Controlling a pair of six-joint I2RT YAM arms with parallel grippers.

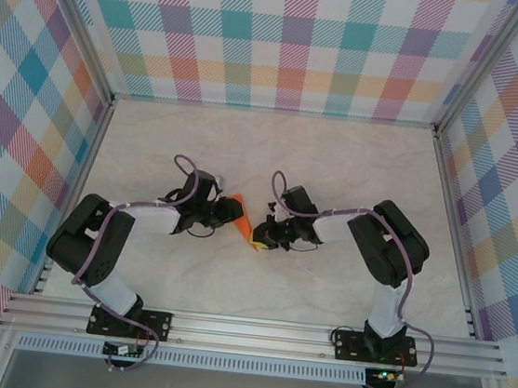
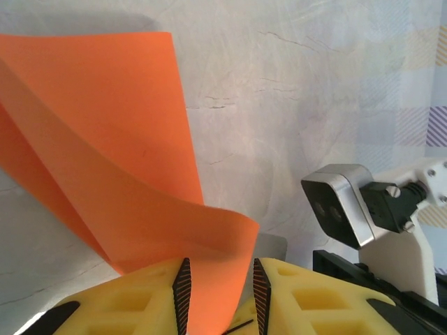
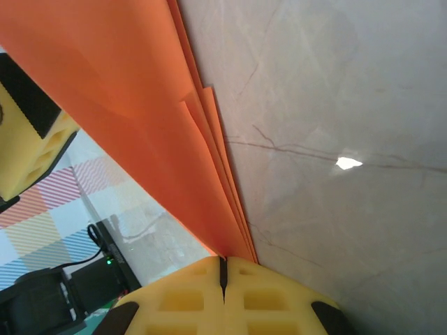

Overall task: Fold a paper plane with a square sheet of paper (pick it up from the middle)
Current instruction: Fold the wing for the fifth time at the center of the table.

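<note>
Currently the orange sheet (image 1: 244,219) sits at mid-bench between the two hands. It is doubled into several layers, and their edges fan out in the right wrist view. Whether any edge touches the bench (image 1: 337,165) cannot be told.

Right hand (image 3: 223,271): jaws fully closed, with the layered fold pinched between the tips.

Left hand (image 2: 221,300): jaws partly open. A curled flap of the sheet runs through the gap without being pressed flat, so I judge there is no firm hold on that side.

Step in hand, as judged: taking a fresh grip for the next crease.

Recommendations:
- Use the right pinch as the anchor.
- Bring the left pads square to the fold line and close them on the flap.
- Apply no pull until both holds are sure, since thin paper may slip or tear.

Pose: both arms reach forward and inward with elbows set outward. The wrists are turned to face one another, and the hands are near each other across the sheet.
</note>
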